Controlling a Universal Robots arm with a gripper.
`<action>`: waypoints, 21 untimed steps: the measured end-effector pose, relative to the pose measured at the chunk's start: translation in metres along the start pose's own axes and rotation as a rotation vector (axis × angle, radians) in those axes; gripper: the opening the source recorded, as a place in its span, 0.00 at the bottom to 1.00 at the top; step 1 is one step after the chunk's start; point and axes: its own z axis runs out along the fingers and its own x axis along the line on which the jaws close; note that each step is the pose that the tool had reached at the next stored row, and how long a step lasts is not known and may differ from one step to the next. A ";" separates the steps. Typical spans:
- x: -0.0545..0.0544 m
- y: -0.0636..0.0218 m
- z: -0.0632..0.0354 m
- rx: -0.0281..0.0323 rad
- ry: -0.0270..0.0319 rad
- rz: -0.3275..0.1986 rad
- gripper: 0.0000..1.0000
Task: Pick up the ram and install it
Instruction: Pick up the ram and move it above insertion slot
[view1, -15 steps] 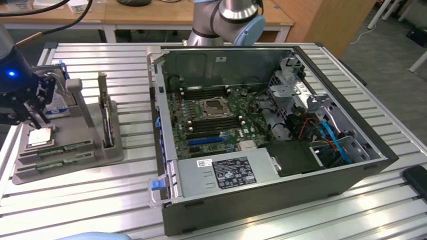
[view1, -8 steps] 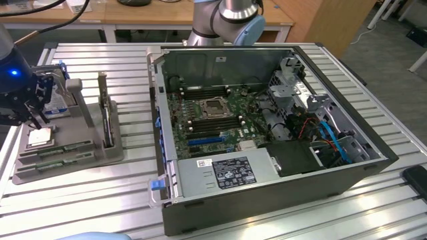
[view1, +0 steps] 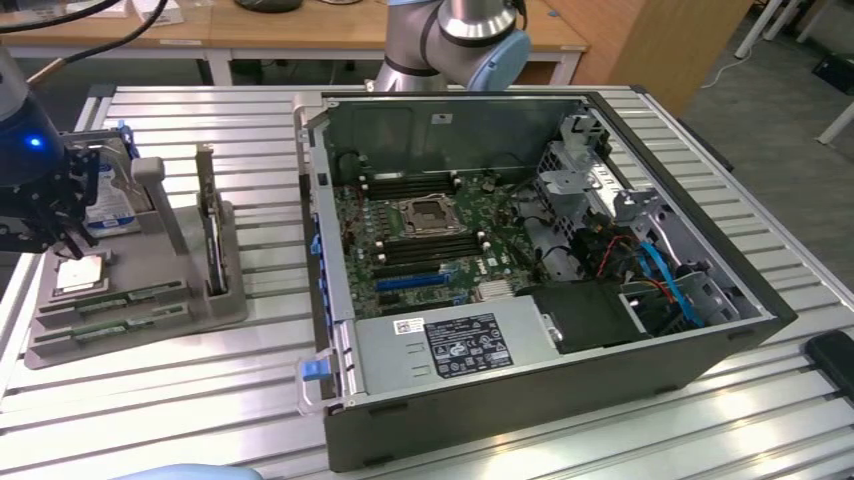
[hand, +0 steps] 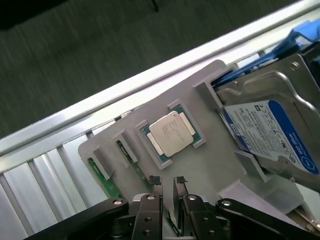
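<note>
Two green ram sticks stand on edge in slots of a grey holder (view1: 200, 310) at the exterior view's left: one ram (view1: 118, 299) and a second (view1: 118, 324) in front of it. In the wrist view they appear as thin green strips, ram (hand: 127, 150) and ram (hand: 101, 170). My gripper (view1: 60, 240) hangs over the holder's back end, behind the sticks. Seen from the wrist, the gripper (hand: 168, 179) is open by a narrow gap, and the nearer stick runs toward the left fingertip (hand: 155, 180). Nothing is held.
A square silver processor (hand: 170, 133) lies in the holder beside the ram slots. A silver hard drive (hand: 272, 132) with a blue-white label stands behind it. The open computer case (view1: 534, 380) fills the middle, its motherboard (view1: 420, 235) exposed. Slatted aluminium table (view1: 200, 110) underneath.
</note>
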 end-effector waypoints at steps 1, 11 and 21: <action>0.000 0.0000 0.0001 -0.0006 0.0011 -0.019 0.24; 0.000 0.0000 0.0007 -0.0063 0.0113 -0.200 0.24; 0.000 0.0000 0.0011 -0.0116 0.0229 -0.382 0.24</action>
